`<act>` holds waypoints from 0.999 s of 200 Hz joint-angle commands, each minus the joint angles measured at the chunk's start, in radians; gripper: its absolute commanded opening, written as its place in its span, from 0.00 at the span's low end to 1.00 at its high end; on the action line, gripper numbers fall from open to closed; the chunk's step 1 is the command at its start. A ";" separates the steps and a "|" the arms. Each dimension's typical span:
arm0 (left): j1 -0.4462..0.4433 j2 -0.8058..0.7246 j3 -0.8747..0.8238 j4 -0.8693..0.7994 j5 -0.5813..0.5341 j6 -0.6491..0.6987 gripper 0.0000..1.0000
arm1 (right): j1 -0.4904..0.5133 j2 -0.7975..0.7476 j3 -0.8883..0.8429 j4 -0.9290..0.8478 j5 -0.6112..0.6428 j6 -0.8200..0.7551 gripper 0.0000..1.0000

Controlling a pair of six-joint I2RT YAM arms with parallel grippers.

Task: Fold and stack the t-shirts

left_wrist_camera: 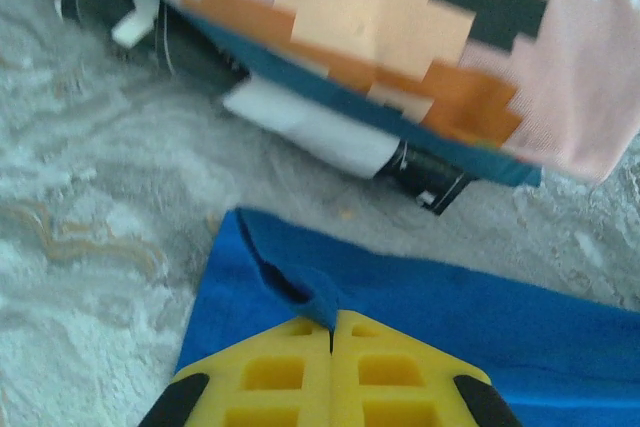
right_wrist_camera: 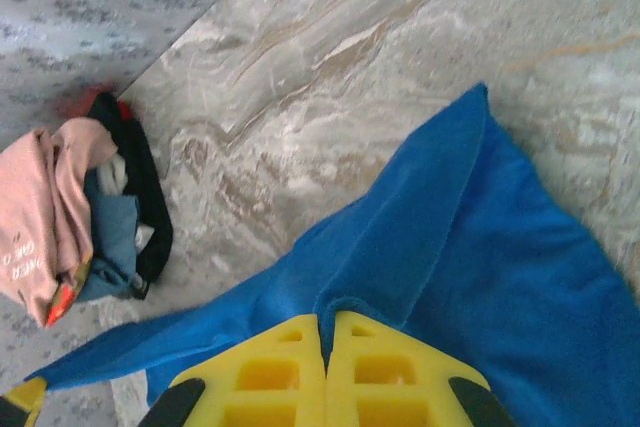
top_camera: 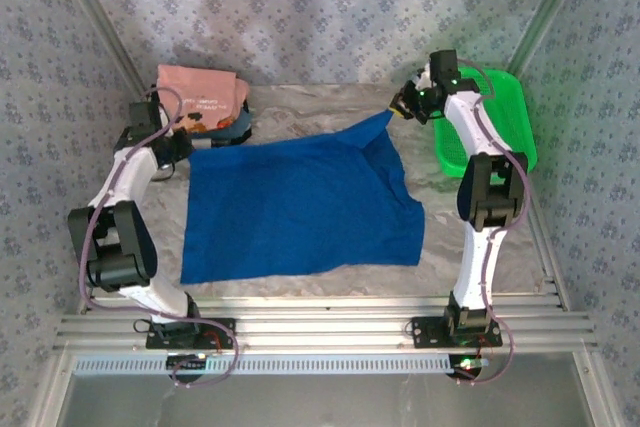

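A: Blue t-shirt (top_camera: 300, 207) lies spread at centre. Left gripper (left_wrist_camera: 332, 325) and right gripper (right_wrist_camera: 323, 325) are each clenched on a far corner.

B: Draw both corners toward 6 o'clock evenly, with the edge taut. Stack (top_camera: 205, 102) sits at 11 o'clock.

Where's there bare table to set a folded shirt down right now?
Bare table runs along the far edge beyond the blue t-shirt, between the folded stack and the right gripper. A thin strip borders its near hem. Crowded far left: stack, left gripper.

Soft, even, bright light casts faint shadows; the salmon-pink t-shirt (left_wrist_camera: 590, 77) blurs in the left wrist view.
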 commanded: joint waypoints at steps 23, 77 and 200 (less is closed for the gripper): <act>0.009 -0.101 -0.107 -0.004 0.052 -0.034 0.00 | 0.015 -0.171 -0.224 0.062 0.019 0.004 0.00; 0.041 -0.142 -0.221 -0.019 0.034 -0.048 0.00 | 0.016 -0.285 -0.429 0.119 0.045 0.031 0.00; 0.077 -0.172 -0.353 0.010 0.020 -0.034 0.00 | 0.023 -0.400 -0.612 0.149 0.038 0.091 0.00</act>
